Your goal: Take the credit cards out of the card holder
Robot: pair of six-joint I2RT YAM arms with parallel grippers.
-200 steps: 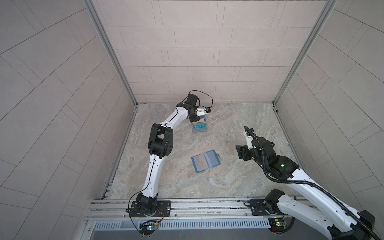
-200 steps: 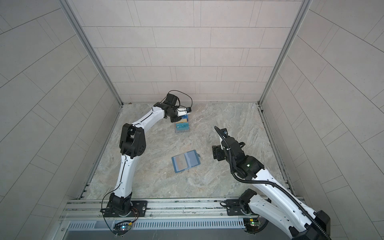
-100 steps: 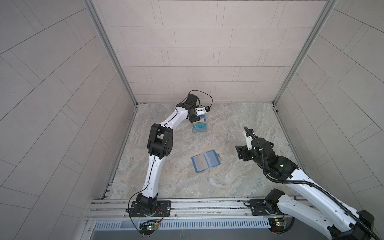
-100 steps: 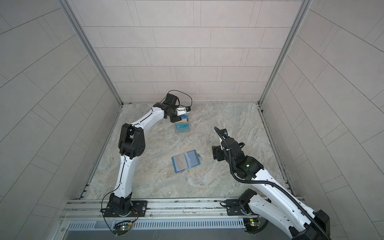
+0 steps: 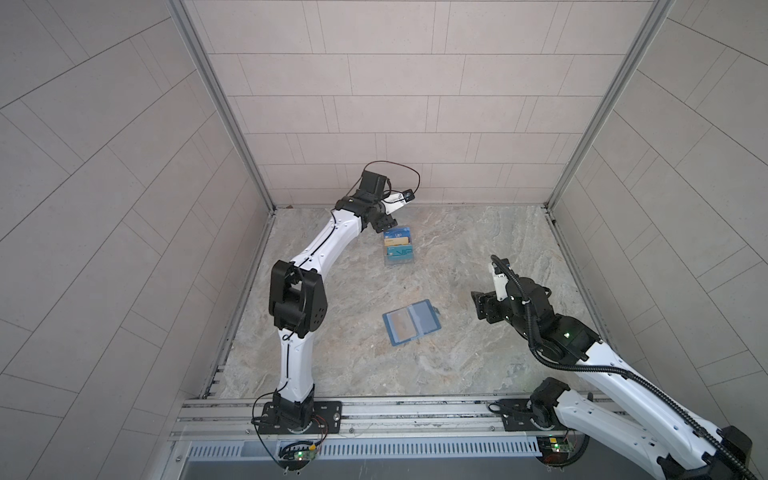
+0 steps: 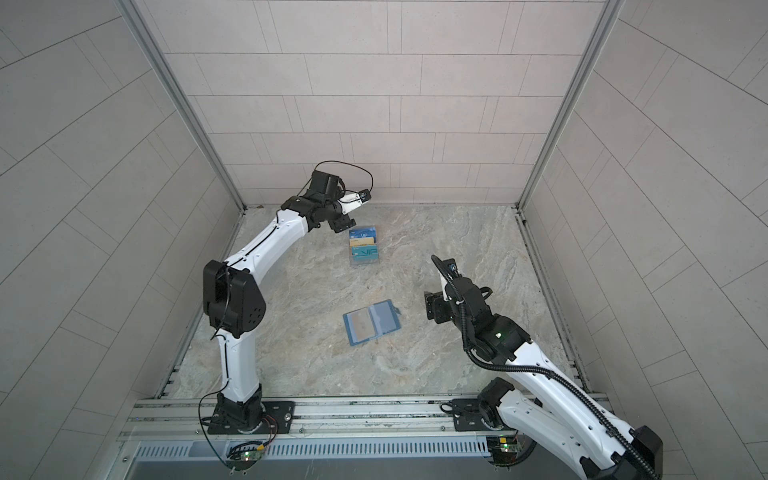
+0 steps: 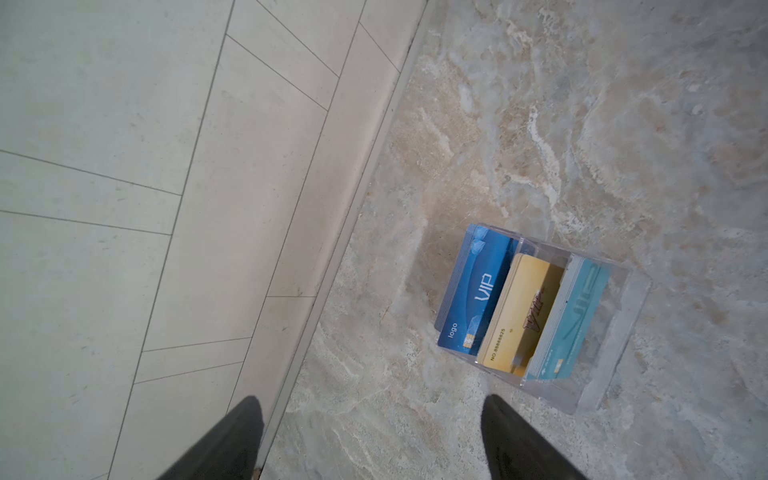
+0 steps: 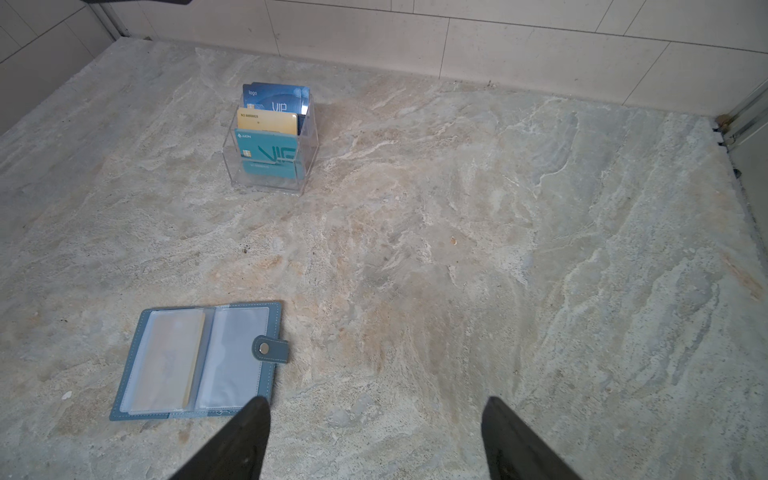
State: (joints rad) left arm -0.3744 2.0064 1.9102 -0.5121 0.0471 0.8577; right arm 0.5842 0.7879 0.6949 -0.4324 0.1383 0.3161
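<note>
- My right end effector (image 8: 376, 401): jaws apart, nothing between them. It hangs over the surface (image 8: 498, 249) near the card holder, not touching it.
- The card holder (image 8: 199, 359) lies open and flat mid-surface, with its snap tab (image 8: 270, 349) on the side toward my right arm. One gold credit card (image 8: 170, 359) sits in a clear sleeve. The facing sleeve looks empty.
- Risk: the holder is light and nothing pins it. If I pull the card one-handed, I expect the whole wallet to slide or lift with it.
- Risk: the card lies flush under film, so a pinch may catch the sleeve rather than the card edge.
- Further back is the clear tiered stand (image 5: 398, 249) with blue, gold and teal cards. It is not my target.
- My left end effector (image 7: 372, 400): jaws apart, empty, just beside the stand and close to the back wall (image 7: 166, 208). A careless swing away could tip the stand.
</note>
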